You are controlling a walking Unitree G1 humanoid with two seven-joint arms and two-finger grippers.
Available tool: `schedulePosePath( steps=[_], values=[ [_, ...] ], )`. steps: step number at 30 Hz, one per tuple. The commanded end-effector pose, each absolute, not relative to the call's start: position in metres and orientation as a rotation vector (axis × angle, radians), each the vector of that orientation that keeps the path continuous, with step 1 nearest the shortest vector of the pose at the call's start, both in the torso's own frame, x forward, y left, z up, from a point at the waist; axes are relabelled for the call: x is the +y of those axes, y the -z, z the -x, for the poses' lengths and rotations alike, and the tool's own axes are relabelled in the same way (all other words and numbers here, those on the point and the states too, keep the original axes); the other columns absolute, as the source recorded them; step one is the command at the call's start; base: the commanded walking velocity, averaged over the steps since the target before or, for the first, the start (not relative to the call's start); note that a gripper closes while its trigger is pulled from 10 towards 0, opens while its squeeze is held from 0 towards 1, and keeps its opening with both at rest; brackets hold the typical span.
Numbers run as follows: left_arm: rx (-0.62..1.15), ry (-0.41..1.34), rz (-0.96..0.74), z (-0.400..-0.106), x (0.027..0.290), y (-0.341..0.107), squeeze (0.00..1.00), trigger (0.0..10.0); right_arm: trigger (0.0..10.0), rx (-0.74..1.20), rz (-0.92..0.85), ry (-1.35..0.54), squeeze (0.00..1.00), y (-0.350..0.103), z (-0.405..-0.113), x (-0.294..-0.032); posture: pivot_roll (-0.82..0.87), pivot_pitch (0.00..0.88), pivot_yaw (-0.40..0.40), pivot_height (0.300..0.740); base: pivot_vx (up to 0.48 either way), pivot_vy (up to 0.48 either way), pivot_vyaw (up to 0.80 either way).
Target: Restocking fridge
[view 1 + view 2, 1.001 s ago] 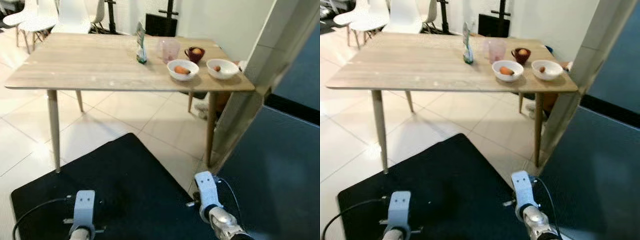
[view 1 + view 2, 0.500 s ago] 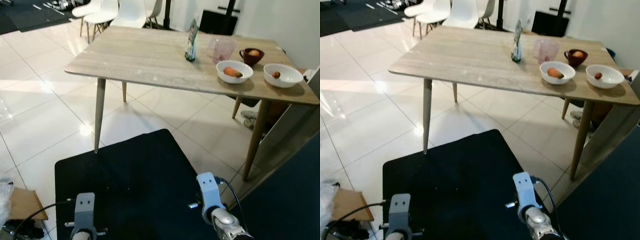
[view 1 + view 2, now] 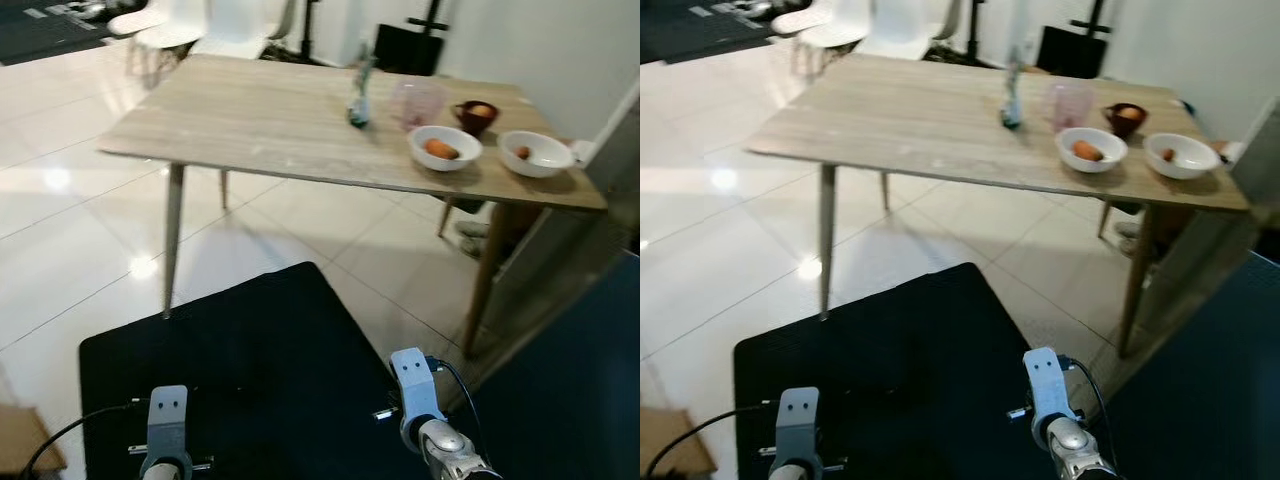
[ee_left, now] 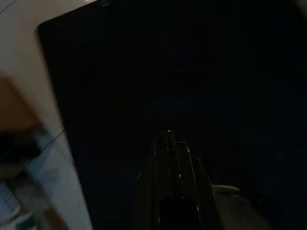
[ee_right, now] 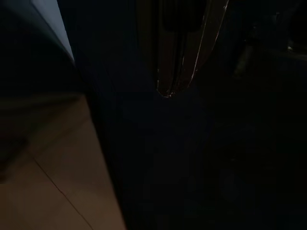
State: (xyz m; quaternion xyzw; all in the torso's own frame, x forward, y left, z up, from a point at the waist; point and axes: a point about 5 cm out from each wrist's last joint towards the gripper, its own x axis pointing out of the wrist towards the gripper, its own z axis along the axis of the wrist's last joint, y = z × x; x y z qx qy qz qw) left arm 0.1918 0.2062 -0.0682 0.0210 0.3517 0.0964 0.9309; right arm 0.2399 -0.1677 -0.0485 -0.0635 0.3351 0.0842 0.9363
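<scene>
On white tile, wooden table point(image 3: 250, 120), black mat point(image 3: 260, 380); both claws together

The left claw point(image 4: 169, 136) is seen very dark, its two black fingers point(image 4: 173, 158) pressed together and pointed over a black mat point(image 4: 168, 62). Beside the mat's edge, pale floor tile point(image 4: 33, 67) is shown, with a blurred brown patch and some unclear clutter near one corner.
</scene>
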Motion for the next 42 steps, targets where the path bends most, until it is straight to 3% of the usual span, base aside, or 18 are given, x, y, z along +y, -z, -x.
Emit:
schedulePosePath(
  steps=[1, 28, 38, 42],
  values=[
    [0.730, -0.191, -0.038, -0.1900, 0.2045, 0.0696, 0.00, 10.0, 10.0, 0.685, 0.113, -0.163, 0.00, 0.0474, -0.2421, -0.1661, -0.06, 0.075, -0.050, 0.740, 0.416, 0.000, 0.00],
    [0.729, -0.170, -0.049, -0.1907, 0.2059, 0.0690, 0.00, 10.0, 10.0, 0.700, 0.080, -0.179, 0.00, 0.0486, -0.2414, -0.1625, -0.06, 0.067, -0.049, 0.740, 0.401, 0.000, -0.13],
    [0.731, -0.139, -0.070, -0.1908, 0.2029, 0.0693, 0.00, 10.0, 10.0, 0.707, 0.096, -0.141, 0.00, 0.0498, -0.2394, -0.1687, -0.06, 0.064, -0.049, 0.740, 0.368, 0.000, -0.49],
    [0.729, -0.111, -0.050, -0.1909, 0.1974, 0.0700, 0.00, 10.0, 10.0, 0.708, 0.106, -0.142, 0.00, 0.0503, -0.2384, -0.1698, -0.07, 0.068, -0.048, 0.740, 0.000, 0.000, 0.00]
  ],
)
